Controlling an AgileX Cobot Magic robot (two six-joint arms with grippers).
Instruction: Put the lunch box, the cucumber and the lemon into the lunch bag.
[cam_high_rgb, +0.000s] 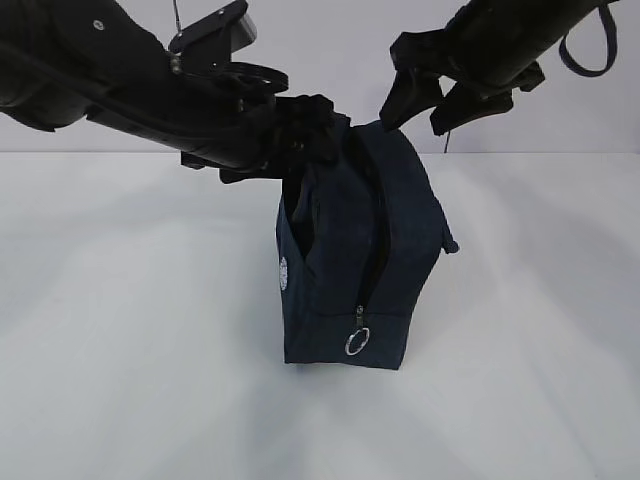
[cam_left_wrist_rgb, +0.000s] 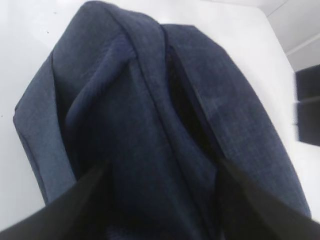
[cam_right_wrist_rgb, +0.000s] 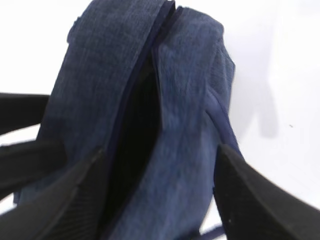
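The navy lunch bag (cam_high_rgb: 360, 260) stands upright in the middle of the white table, its zipper open along a dark slit, with the silver ring pull (cam_high_rgb: 357, 342) low on the near face. My left gripper (cam_high_rgb: 300, 135) is at the bag's top left corner. In the left wrist view its jaws (cam_left_wrist_rgb: 162, 167) stand wide apart with bag fabric (cam_left_wrist_rgb: 150, 115) between them. My right gripper (cam_high_rgb: 412, 120) hovers open just above the top right corner, and its fingers (cam_right_wrist_rgb: 161, 150) have nothing between them. The lunch box, the cucumber and the lemon are out of view.
The white table (cam_high_rgb: 120, 330) spreads out on all sides of the bag. The left arm (cam_high_rgb: 120, 80) reaches in from the upper left. A dark loop (cam_high_rgb: 590, 55) hangs by the right arm at the top right.
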